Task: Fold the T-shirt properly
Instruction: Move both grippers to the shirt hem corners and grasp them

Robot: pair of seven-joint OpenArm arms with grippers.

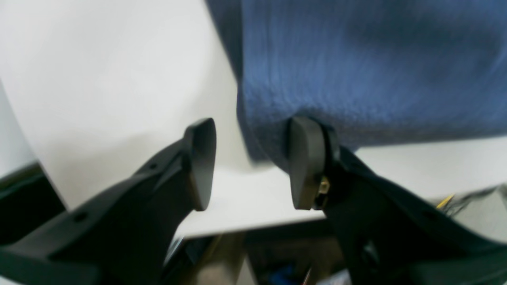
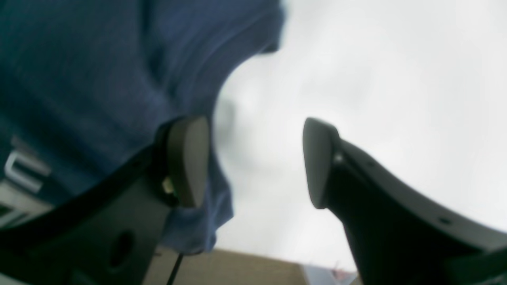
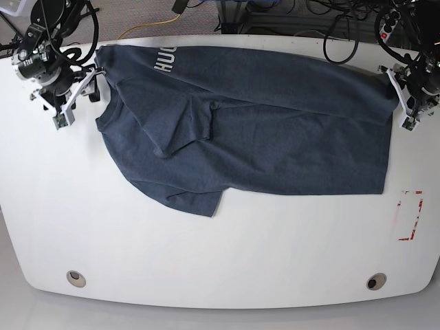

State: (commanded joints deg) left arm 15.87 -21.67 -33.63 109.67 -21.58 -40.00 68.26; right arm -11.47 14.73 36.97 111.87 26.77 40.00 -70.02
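Heathered navy T-shirt (image 3: 275, 137) lies creased; white table (image 3: 206, 261) smooth.

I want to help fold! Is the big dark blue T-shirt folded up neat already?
Not neatly. The dark blue T-shirt lies mostly spread on the white table, one side bunched and flopped over, lettering partly showing.

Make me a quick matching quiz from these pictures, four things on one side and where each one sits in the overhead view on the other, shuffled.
Things:
1. T-shirt
2. left gripper
3. right gripper
4. red-marked rectangle

Places in the overhead view:
A. top left, at the shirt's edge
B. right side, below the shirt
C. spread across the table's far half
D. top right, at the shirt's edge

Pairs: 1-C, 2-D, 3-A, 4-B
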